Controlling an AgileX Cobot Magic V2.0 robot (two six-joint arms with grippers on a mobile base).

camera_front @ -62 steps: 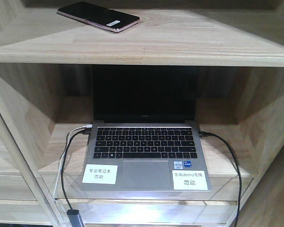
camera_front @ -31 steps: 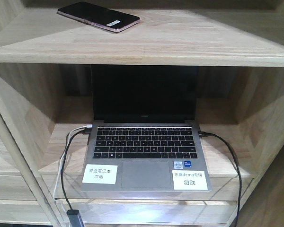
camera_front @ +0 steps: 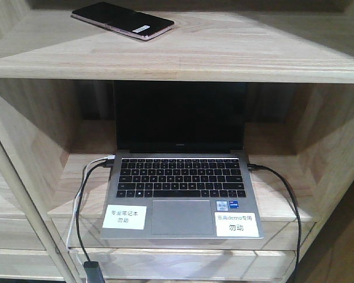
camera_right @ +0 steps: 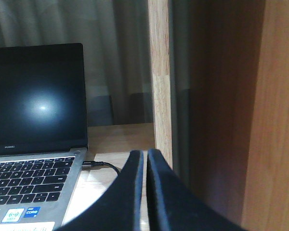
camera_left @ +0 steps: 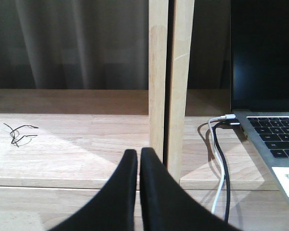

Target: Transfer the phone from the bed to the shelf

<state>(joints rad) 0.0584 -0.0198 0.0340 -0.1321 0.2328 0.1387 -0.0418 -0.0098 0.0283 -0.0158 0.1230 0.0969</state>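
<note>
Both arms sit low and level before the shelf (camera_front: 183, 59). The left gripper (camera_left: 137, 161) and right gripper (camera_right: 145, 161) are pressed together, empty. The phone (camera_front: 123, 20) lies flat at the frame's upper left, long axis running left-right, above the laptop (camera_front: 181, 177).

You get bright overhead light on the shelf (camera_front: 224, 47); the bay below sits in shadow. A soft glare blooms on the laptop (camera_right: 36, 103) screen. Wrist views are dim, the near fingers (camera_left: 154, 192) blurred.
</note>
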